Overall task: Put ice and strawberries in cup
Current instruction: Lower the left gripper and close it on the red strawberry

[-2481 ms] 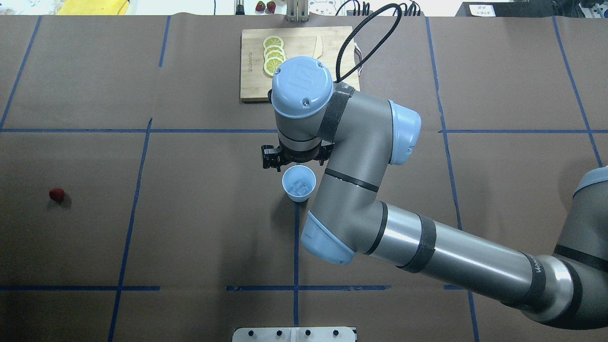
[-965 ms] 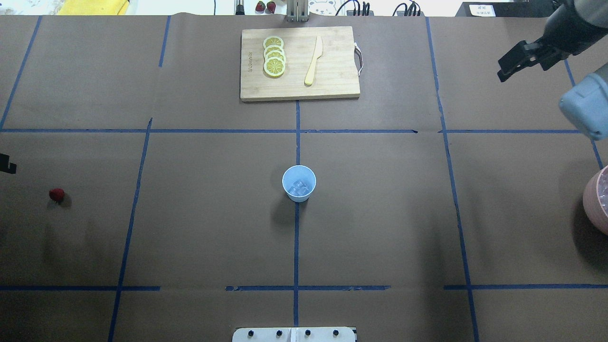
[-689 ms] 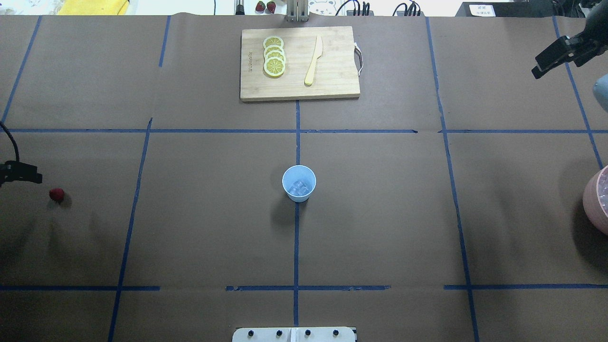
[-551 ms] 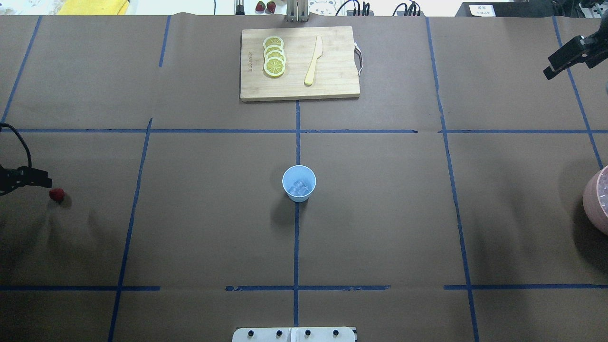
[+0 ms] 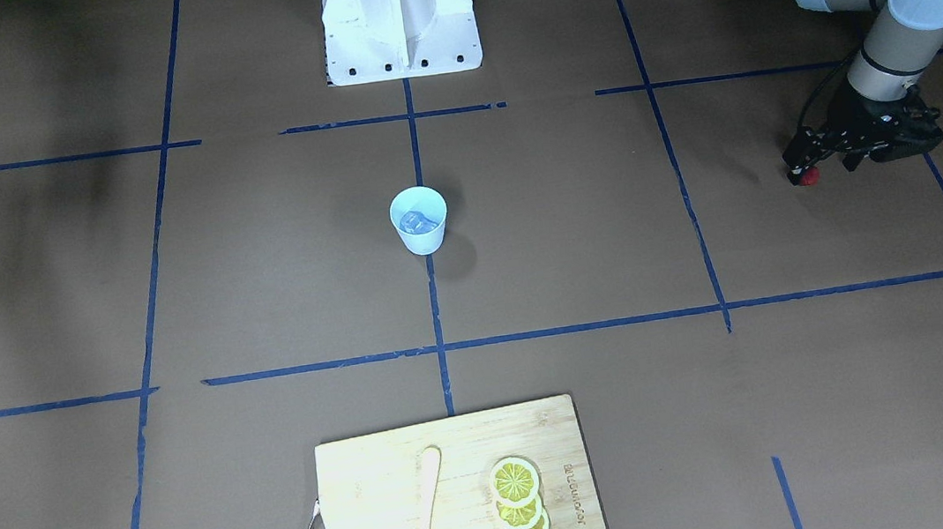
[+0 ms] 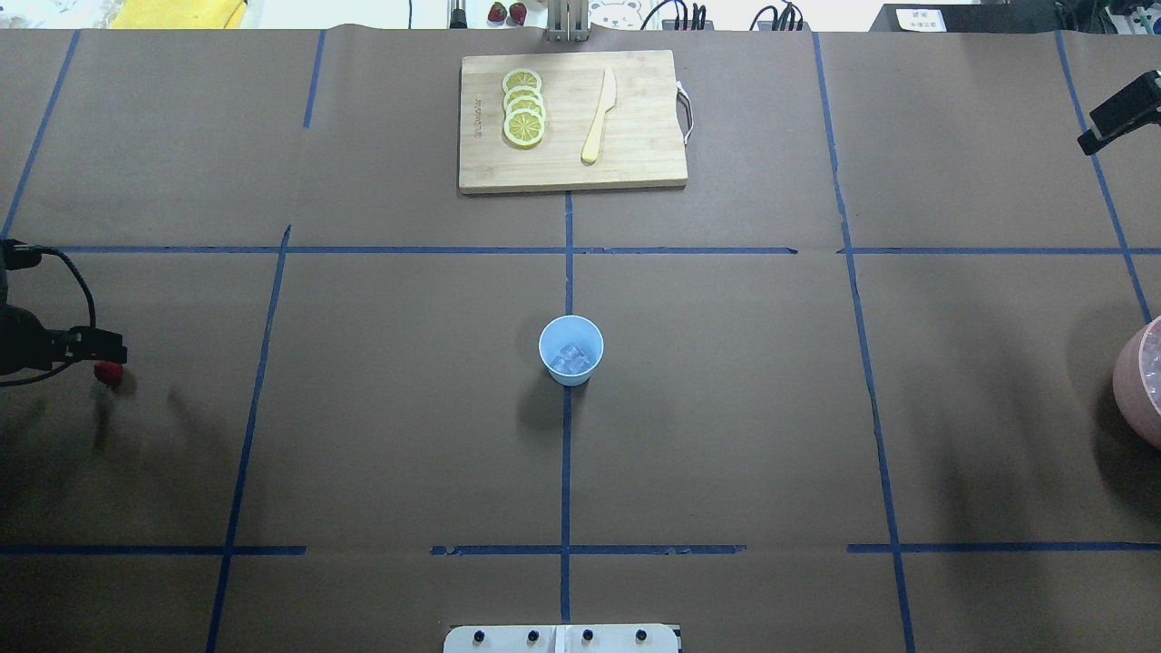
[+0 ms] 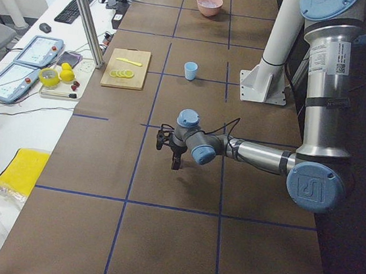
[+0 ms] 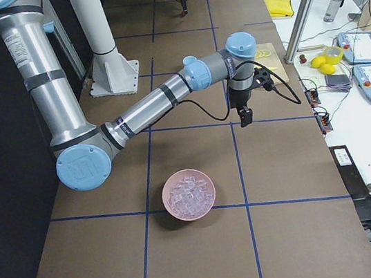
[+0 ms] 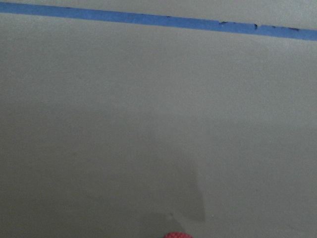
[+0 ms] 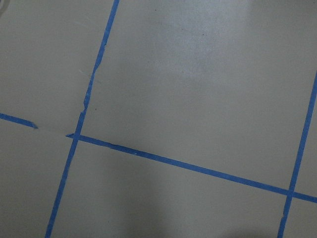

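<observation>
The small light-blue cup [image 6: 570,349] stands upright at the table's middle, with clear ice [image 6: 571,357] inside it; it also shows in the front view [image 5: 418,220]. One dark-red strawberry [image 6: 110,373] lies on the table at the far left. My left gripper [image 6: 102,347] hangs just above and beside the strawberry [image 5: 809,176]; its jaws are wide open. In the left wrist view only the strawberry's top [image 9: 178,235] shows, at the bottom edge. My right gripper [image 6: 1117,114] is raised at the far right edge, its jaws wide open.
A wooden cutting board [image 6: 635,163] with lemon slices [image 6: 524,107] and a pale knife [image 6: 599,115] lies at the table's far side. A pinkish bowl [image 8: 174,213] holding several ice pieces [image 8: 189,193] stands at the right end. Blue tape lines cross the brown table.
My right arm has left the cup and pulled back to the far right edge. My left gripper has come in from the left edge up to the strawberry. The cup has not moved.
</observation>
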